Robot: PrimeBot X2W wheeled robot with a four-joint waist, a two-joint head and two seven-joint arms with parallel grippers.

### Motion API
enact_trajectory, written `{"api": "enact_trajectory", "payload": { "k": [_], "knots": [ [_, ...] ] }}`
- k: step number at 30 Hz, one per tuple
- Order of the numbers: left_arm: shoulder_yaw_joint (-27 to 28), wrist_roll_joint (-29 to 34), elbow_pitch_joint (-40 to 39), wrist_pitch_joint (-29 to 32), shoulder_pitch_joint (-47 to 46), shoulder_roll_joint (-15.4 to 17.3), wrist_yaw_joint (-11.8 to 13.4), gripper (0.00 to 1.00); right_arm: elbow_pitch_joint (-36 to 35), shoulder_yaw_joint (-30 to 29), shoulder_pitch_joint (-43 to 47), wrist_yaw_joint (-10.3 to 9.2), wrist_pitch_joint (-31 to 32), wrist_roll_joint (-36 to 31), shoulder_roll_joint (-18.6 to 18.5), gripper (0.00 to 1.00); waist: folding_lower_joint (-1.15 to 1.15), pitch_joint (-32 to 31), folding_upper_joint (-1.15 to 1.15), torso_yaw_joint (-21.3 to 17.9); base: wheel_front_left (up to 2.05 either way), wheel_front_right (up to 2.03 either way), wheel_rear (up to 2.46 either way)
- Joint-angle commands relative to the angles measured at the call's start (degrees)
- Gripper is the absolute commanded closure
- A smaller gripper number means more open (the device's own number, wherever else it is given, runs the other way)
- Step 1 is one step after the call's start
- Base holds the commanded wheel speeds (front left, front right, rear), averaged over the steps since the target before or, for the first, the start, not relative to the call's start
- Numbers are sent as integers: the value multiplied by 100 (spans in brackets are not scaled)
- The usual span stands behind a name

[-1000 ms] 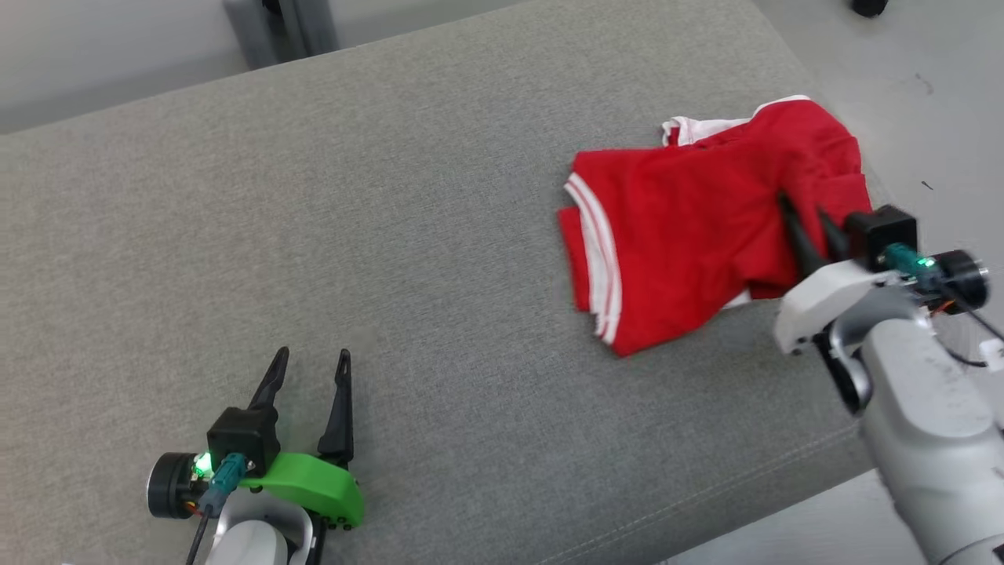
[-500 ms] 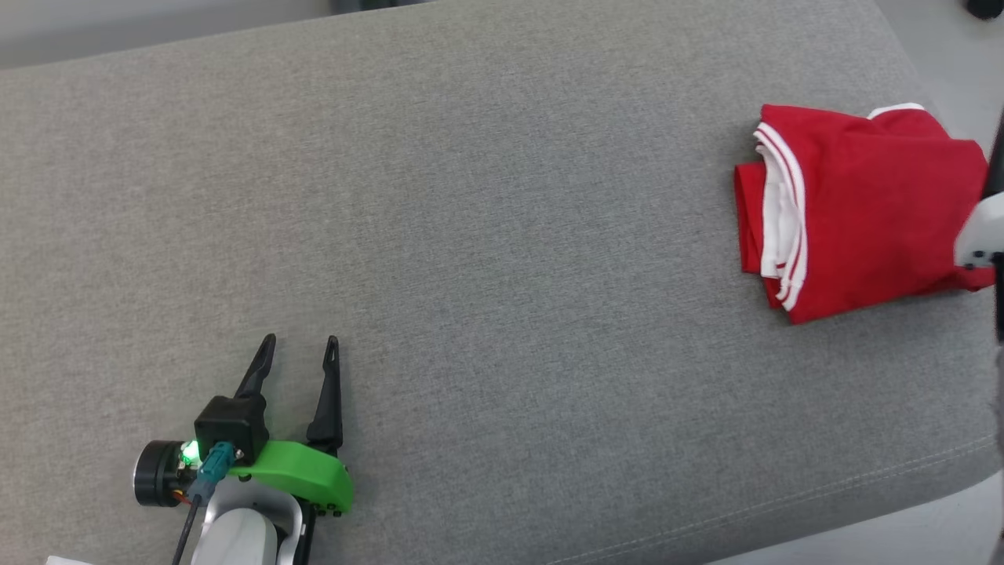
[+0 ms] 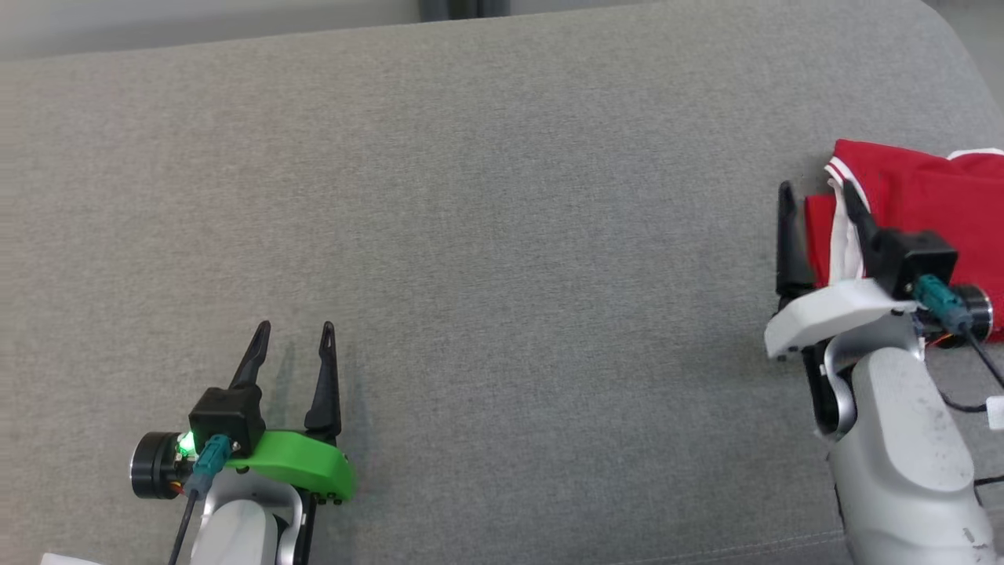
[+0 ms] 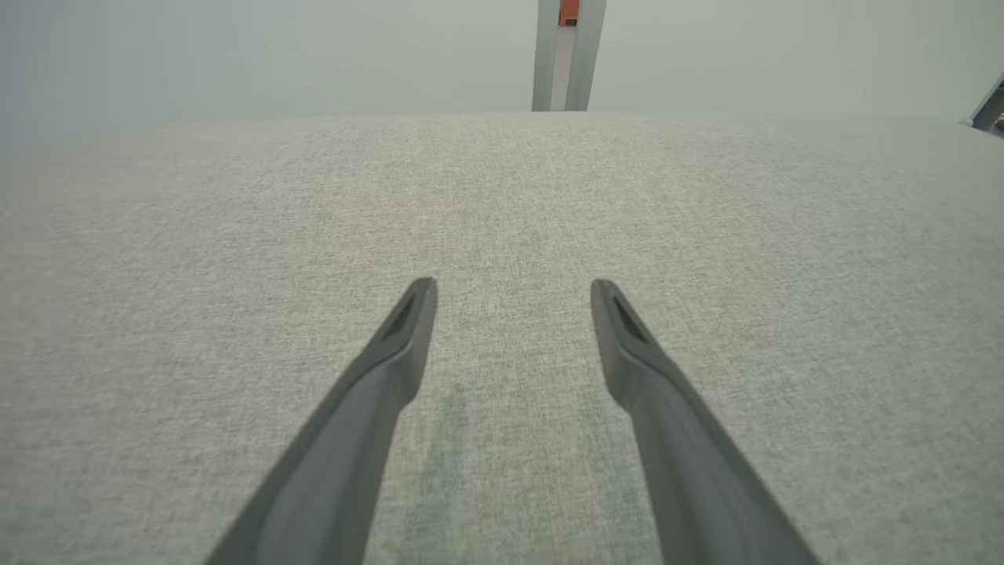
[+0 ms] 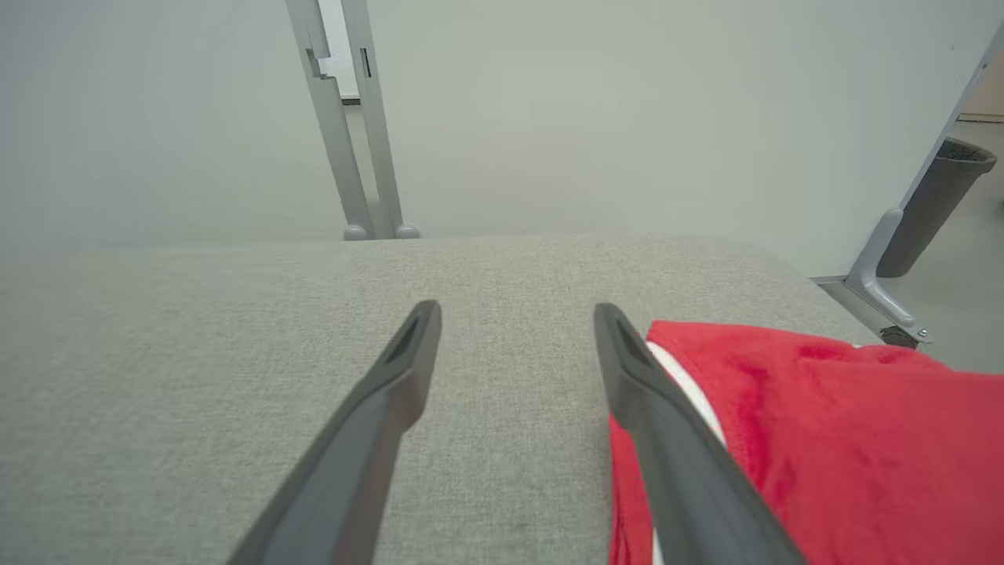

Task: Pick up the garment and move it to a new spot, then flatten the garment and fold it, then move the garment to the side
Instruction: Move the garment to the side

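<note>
The folded red garment lies at the counter's right end, near its rounded edge, and the open right gripper has one finger over the white-trimmed fold; a sideways pull there could snag a layer, undo the fold or drag it off. The left gripper, open and empty, hovers near left over grey woven fabric; a pale upright panel and metal posts lie beyond

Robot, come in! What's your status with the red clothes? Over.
Left gripper open, over grey cushion. Right gripper open beside red garment, not gripping. Garment folded at cushion's right end. Nothing in the way.
</note>
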Motion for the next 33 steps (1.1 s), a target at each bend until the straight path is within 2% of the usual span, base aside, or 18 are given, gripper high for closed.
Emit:
{"api": "enact_trajectory", "payload": {
  "k": [1,4,8,16,28,33],
  "knots": [
    [13,-37,-26,5,-2,26,50,0,-58,34,142,-10,-14,126,16,0,0,-184,0,306,0,0,0],
    [-45,-62,-88,5,67,24,-5,0,-85,267,403,-10,-14,227,36,0,0,-283,0,524,0,0,0],
    [75,-97,-192,5,169,24,63,0,-69,578,573,-10,-14,550,30,0,0,-406,0,730,0,0,0],
    [323,-228,-124,5,331,23,189,0,-119,767,909,-10,-14,858,42,0,0,-708,0,1023,0,0,0],
    [449,-124,-163,5,625,26,150,0,-253,824,1353,-10,-14,1089,40,0,0,-1052,0,1083,0,0,0],
    [509,-295,-239,5,708,26,51,0,-252,874,1412,-10,-14,1082,41,0,0,-1116,0,1056,0,0,0]
  ]
}}
